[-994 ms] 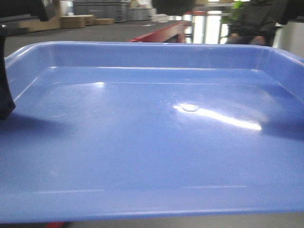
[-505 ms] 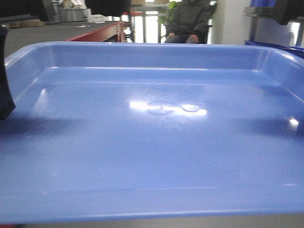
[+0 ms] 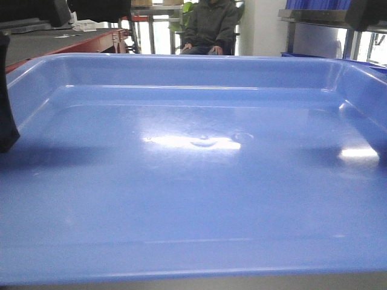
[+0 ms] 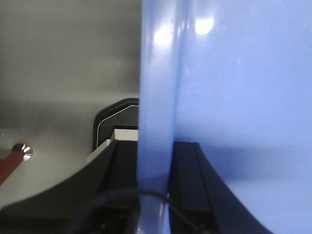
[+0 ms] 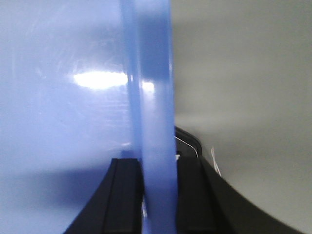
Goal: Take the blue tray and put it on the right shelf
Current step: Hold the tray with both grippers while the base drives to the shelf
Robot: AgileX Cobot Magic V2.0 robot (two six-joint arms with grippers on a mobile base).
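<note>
The blue tray (image 3: 199, 181) fills almost the whole front view, held level and close to the camera. Both wrist views show its rim edge-on. My left gripper (image 4: 155, 161) is shut on the tray's left rim (image 4: 156, 97), one black finger on each side of the wall. My right gripper (image 5: 157, 168) is shut on the right rim (image 5: 151, 97) in the same way. In the front view the left gripper's finger (image 3: 5, 90) shows as a black shape at the tray's left wall. The right shelf (image 3: 314, 15), a steel rack with upright posts, stands behind the tray at the upper right.
A person in a dark jacket (image 3: 210, 24) sits straight ahead beyond the tray. A red-edged table (image 3: 72, 39) is at the back left. Grey floor (image 4: 63, 63) shows beneath the tray in both wrist views.
The background has slid left behind the tray: the seated person went from far right to centre and the steel rack came into view. The tray stays gripped the same way.
</note>
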